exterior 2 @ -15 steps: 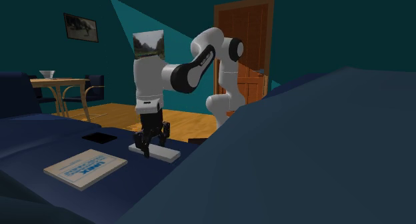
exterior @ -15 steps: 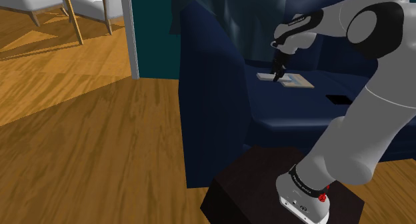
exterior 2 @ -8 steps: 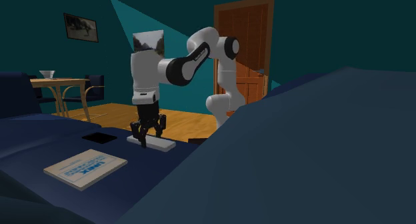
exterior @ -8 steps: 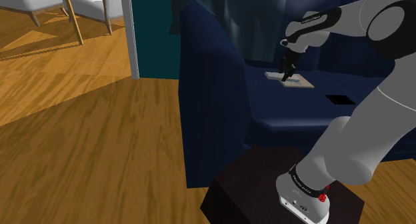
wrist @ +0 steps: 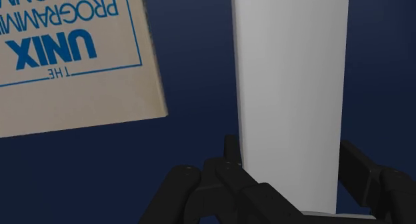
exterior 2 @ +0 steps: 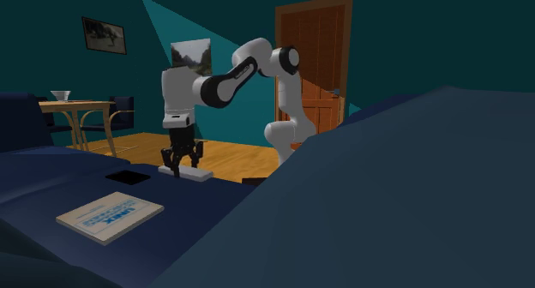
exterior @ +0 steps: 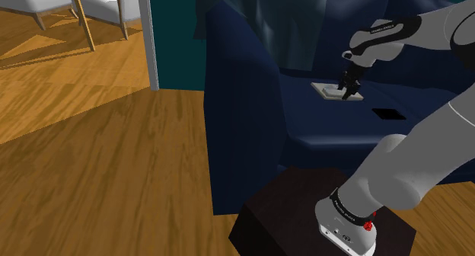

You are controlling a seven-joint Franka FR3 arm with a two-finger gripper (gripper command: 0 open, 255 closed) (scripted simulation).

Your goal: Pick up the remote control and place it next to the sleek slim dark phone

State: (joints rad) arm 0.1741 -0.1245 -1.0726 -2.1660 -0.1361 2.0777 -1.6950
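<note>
Your gripper (exterior 2: 181,165) clasps the white remote (exterior 2: 202,174) across its width — a book (wrist: 67,56) lies beside. The dark phone (exterior: 388,114) rests nearby.

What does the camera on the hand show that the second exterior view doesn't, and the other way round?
The wrist view adds a close look at the fingers on both sides of the remote. The second exterior view adds the white arm, the brown door and the dark phone lying on the blue sofa. Both share the gripper clasping the white remote, with the book nearby.
</note>
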